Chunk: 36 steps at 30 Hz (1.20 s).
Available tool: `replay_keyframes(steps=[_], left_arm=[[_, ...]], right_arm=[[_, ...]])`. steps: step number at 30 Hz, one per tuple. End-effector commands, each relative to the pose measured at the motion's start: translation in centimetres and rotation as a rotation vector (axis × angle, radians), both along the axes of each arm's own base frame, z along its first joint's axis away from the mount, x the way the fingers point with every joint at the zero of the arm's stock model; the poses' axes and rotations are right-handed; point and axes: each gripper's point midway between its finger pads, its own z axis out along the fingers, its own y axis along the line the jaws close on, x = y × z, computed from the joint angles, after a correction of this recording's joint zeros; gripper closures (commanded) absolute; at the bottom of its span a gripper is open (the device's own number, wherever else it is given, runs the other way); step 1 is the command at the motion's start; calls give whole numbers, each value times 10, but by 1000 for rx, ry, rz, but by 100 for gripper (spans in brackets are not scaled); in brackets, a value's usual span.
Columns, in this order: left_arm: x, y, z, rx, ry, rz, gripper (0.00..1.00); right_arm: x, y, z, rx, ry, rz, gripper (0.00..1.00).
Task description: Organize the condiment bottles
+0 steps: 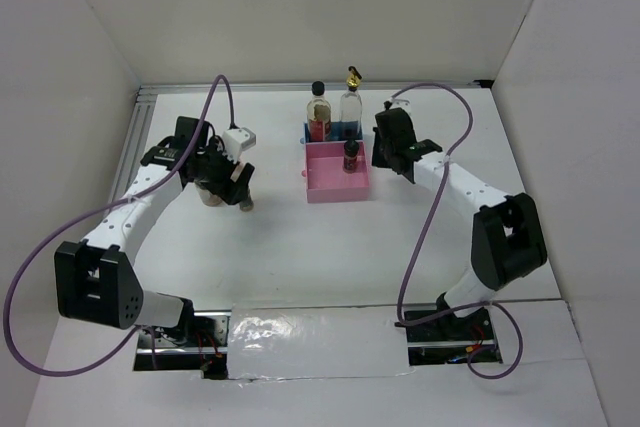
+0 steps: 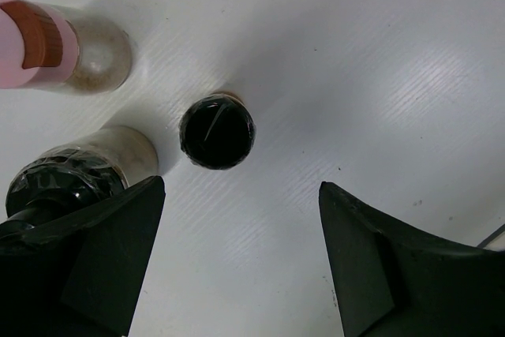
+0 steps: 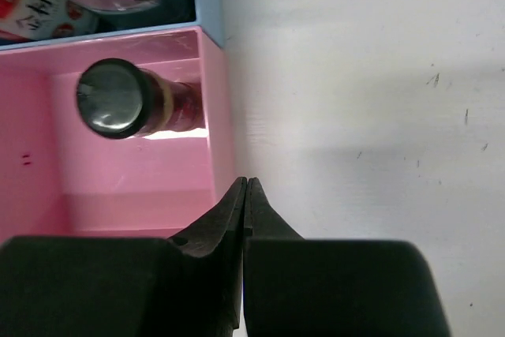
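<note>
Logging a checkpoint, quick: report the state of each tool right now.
Left tool: open, holding nothing; a black-capped jar stands just ahead of it.
Right tool: shut, empty, beside the pink tray.

Bright, even light fills the top view. The white surface (image 1: 300, 247) shines, with soft grey shadows under the arms (image 1: 130, 209). Up close, the left hand (image 2: 241, 187) and right hand (image 3: 246, 183) look dark and fuzzy at the bottom.
</note>
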Motion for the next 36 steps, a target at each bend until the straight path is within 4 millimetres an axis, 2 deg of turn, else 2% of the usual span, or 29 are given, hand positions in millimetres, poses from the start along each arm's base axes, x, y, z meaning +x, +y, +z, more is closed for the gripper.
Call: replay_keyframes(steps=[1,5,7,13,18,24,32,36], left_arm=[[-3,-6,6,-21,4,-31,9],[-7,-5,-4,-16,33,-30,8],[-7,-7,-7,-19,39,-34,8],[0,-6,-16,-6,40,-35,12],[3,-6,-23,0,49,-40,17],[2,-5,-29,7,51,-46,18],[4,-7,-33,5,47,-50,18],[12,-6,-38,19,28,-43,18]], right_arm=[[0,1,-16,8,36,-6,100],[3,-2,-42,11,78,-30,100],[7,3,-45,44,74,-19,100],[0,22,-55,78,89,30,100],[-5,31,-53,97,86,41,100],[-7,35,-54,101,91,43,100],[-5,18,-46,47,74,6,100],[-6,11,-42,38,65,6,100]])
